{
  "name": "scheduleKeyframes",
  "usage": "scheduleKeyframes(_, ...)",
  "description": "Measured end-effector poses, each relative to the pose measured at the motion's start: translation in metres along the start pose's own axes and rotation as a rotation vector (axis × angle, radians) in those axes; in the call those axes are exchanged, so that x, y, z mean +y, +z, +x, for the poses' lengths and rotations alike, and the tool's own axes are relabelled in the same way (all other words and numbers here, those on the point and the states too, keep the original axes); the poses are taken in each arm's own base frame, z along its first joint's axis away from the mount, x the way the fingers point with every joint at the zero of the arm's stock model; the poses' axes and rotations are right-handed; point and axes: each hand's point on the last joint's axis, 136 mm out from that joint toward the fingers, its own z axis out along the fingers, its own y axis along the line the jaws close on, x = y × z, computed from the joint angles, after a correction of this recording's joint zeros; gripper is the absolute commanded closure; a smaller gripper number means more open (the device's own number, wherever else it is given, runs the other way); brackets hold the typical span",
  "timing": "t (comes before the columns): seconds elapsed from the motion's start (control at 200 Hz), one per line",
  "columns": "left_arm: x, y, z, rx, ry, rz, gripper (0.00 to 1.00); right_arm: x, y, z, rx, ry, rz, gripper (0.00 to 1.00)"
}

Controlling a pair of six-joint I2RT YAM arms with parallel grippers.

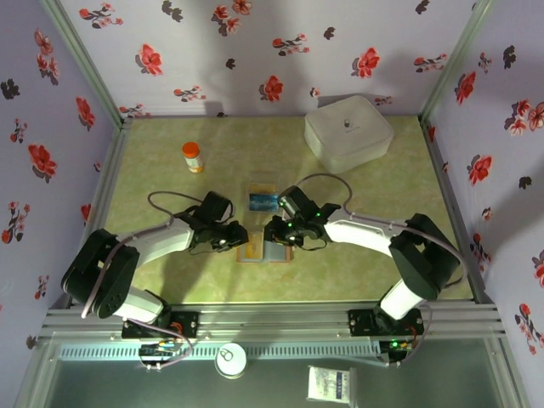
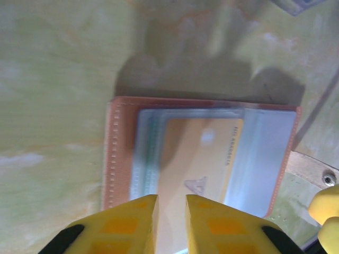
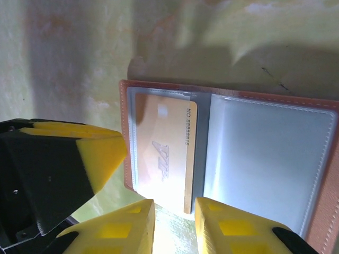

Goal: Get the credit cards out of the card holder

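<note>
The brown card holder (image 1: 276,253) lies open and flat on the table between both grippers, its brown stitched border (image 2: 112,159) (image 3: 125,132) framing clear sleeves. A yellow-orange credit card (image 2: 198,153) (image 3: 164,153) sits in one sleeve, its near end within the holder's edge. My left gripper (image 1: 235,237) (image 2: 170,225) hovers over that card, open by a narrow gap. My right gripper (image 1: 277,232) (image 3: 174,227) is open, with the card's near end just ahead of its gap. The other sleeve (image 3: 265,159) looks empty.
A clear plastic tray (image 1: 262,189) holding blue cards (image 1: 262,202) stands just behind the card holder. An orange pill bottle (image 1: 193,156) is at the back left, a big white rounded box (image 1: 348,129) at the back right. Walls enclose the table.
</note>
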Motion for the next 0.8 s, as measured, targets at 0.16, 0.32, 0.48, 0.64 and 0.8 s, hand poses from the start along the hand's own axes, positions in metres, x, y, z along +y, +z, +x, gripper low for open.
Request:
scheduleKeyframes(0.16, 0.004, -0.001, -0.004, -0.007, -0.002, -0.001, 0.87, 0.002, 0.013, 0.0, 0.018, 0.004, -0.007, 0.74)
scheduleKeyframes(0.32, 0.007, 0.005, -0.002, 0.013, 0.003, -0.006, 0.9, 0.005, 0.024, -0.001, 0.033, 0.013, -0.026, 0.74)
scheduleKeyframes(0.48, 0.01, 0.009, 0.0, 0.026, -0.002, -0.014, 0.91, 0.006, 0.032, 0.002, 0.053, 0.016, -0.033, 0.74)
scheduleKeyframes(0.64, 0.012, 0.009, 0.0, 0.026, -0.002, -0.014, 0.91, 0.004, 0.038, 0.003, 0.062, 0.018, -0.025, 0.74)
scheduleKeyframes(0.8, 0.012, 0.009, 0.001, 0.027, -0.003, -0.011, 0.92, 0.0, 0.043, 0.004, 0.071, 0.023, -0.015, 0.76)
